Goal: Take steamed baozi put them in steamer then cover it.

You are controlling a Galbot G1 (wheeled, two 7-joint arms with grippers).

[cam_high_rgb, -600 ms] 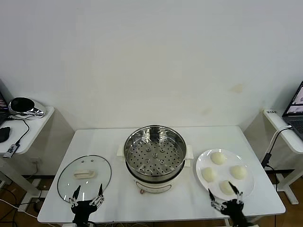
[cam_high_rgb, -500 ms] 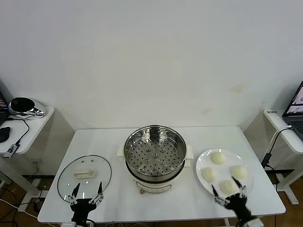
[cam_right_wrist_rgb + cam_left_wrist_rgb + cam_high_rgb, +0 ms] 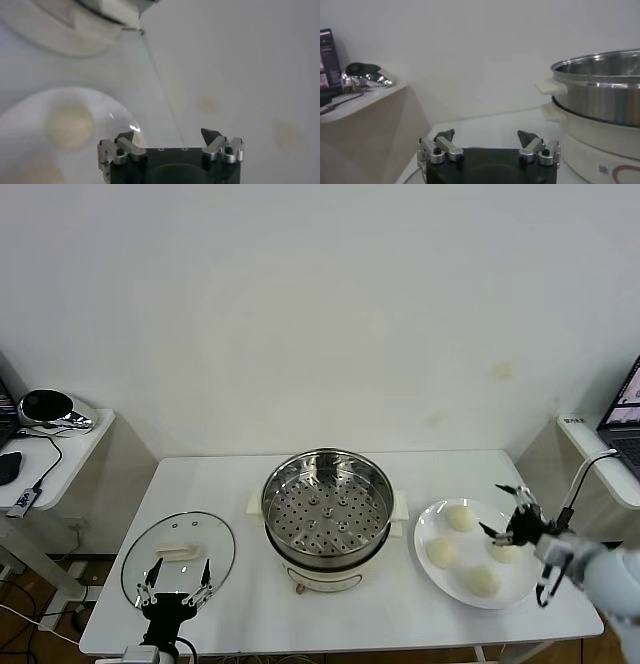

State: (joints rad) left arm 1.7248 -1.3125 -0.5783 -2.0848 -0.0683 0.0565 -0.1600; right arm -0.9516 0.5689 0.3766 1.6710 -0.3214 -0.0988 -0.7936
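Note:
The steamer (image 3: 325,504) stands mid-table, a shiny steel pot with an empty perforated tray on a cream base; its wall (image 3: 600,90) fills the side of the left wrist view. Several cream-white baozi lie on a white plate (image 3: 418,536) to its right, one at the back (image 3: 460,517), one at the front (image 3: 483,581). My right gripper (image 3: 505,512) hovers open over the plate's right side, partly hiding a bun. Its wrist view shows baozi (image 3: 70,127) to the left of the open gripper (image 3: 170,134). My left gripper (image 3: 178,574) (image 3: 487,134) is open over the glass lid (image 3: 178,549).
The white table (image 3: 230,484) ends close behind my left gripper. A side table at the left carries a black-and-silver device (image 3: 45,406). At the right stand another side table with a laptop (image 3: 625,419) and a cable (image 3: 580,474).
My right gripper has risen from the table's front edge and swung back and right, over the plate's right side. My left gripper has shifted slightly left and back over the lid.

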